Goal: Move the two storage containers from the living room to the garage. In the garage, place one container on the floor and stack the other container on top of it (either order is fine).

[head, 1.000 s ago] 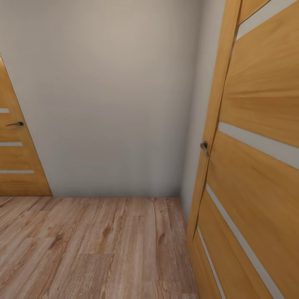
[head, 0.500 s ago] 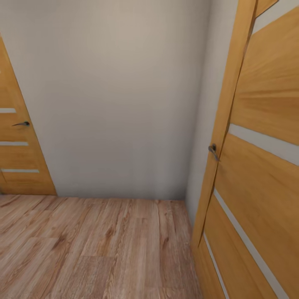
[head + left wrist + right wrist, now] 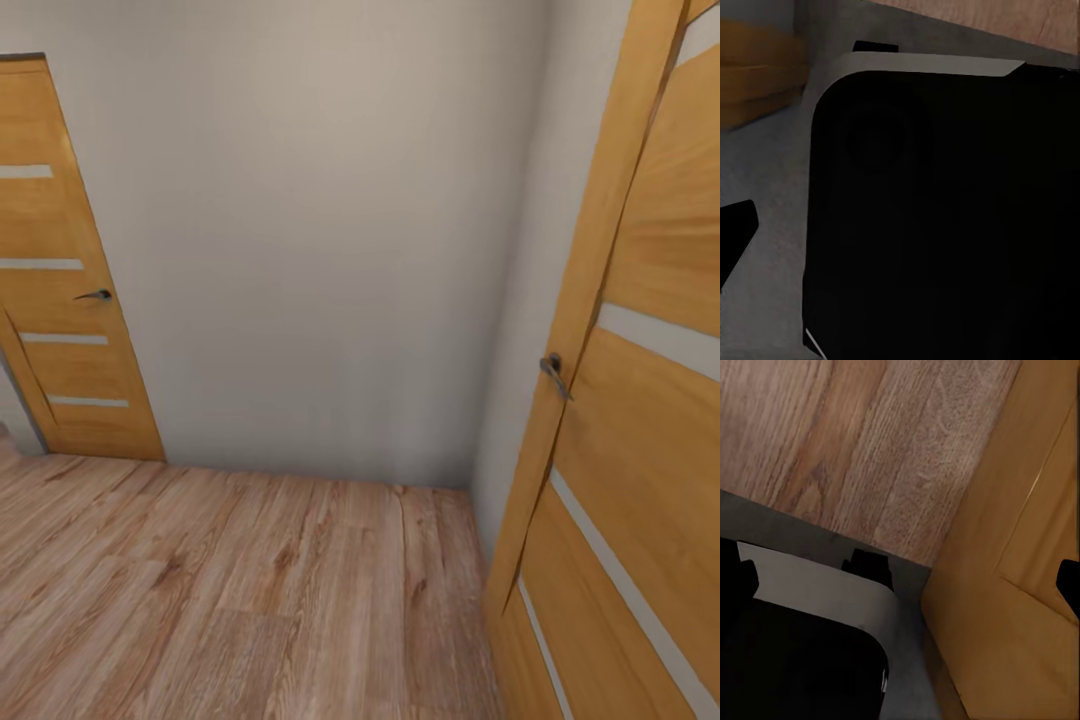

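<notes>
- A pale grey-white wall [image 3: 310,240] takes up most of the head view, meeting a second wall at a corner toward the right.
- A light wood-plank floor [image 3: 230,590] runs from the foot of that wall toward the camera; the same planks [image 3: 870,442] show in the right wrist view.
- A large oak door [image 3: 640,420] stands close at the right of the head view, with pale frosted strips across it and a dark metal lever handle [image 3: 552,372] at its edge. It looks to stand ajar, angled into the room. The right wrist view shows an oak panel [image 3: 1012,585] just beside the robot's body.
- A second oak door [image 3: 65,290] with four frosted strips sits in the wall at the far left, shut, with a small dark handle [image 3: 95,295].
- A dark rounded part of the robot's body [image 3: 937,217] fills much of the left wrist view; a similar dark shape with a pale edge [image 3: 795,652] lies in the right wrist view.
- Neither hand can be made out clearly, so how far each is open, or whether it holds anything, cannot be told.
- No orange-red container appears in these views.
</notes>
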`<state>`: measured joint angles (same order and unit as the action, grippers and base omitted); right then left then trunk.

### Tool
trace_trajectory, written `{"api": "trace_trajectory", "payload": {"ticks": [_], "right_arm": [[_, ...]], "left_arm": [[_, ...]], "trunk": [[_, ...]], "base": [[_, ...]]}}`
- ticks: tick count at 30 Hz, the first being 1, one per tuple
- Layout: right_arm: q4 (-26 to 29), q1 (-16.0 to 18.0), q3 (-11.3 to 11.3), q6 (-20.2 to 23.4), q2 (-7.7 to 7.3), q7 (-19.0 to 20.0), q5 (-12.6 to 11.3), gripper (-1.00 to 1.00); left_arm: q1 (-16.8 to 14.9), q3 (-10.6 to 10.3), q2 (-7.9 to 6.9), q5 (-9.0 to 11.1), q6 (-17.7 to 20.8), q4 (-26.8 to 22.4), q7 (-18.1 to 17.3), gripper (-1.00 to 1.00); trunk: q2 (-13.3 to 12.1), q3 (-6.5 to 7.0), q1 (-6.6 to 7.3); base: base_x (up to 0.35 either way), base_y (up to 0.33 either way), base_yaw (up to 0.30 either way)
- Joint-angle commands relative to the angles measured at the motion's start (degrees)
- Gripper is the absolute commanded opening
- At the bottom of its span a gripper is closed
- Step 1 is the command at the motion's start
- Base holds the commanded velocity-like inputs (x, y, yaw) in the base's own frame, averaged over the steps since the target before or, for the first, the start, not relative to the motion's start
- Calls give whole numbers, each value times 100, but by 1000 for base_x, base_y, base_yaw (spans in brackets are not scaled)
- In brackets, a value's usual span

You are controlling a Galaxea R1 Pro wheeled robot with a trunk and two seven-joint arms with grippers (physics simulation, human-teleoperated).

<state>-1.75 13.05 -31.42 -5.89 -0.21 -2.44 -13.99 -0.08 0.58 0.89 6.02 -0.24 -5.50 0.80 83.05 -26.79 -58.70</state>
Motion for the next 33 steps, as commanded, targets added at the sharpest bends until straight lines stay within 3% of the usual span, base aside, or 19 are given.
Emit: {"api": "trace_trajectory", "payload": {"ticks": [1, 33], "right_arm": [[-18, 5, -49, -35, 3, -2, -51, 100], [-18, 7, -49, -26, 10, 0, -51, 100]], "left_arm": [[-1, -1, 1, 58, -3, -3, 8, 100], [-1, -3, -18, 66, -3, -3, 8, 100]], "trunk": [[3, -5, -2], [3, -5, -2]], "base": [[281, 0, 8], [317, 0, 9]]}}
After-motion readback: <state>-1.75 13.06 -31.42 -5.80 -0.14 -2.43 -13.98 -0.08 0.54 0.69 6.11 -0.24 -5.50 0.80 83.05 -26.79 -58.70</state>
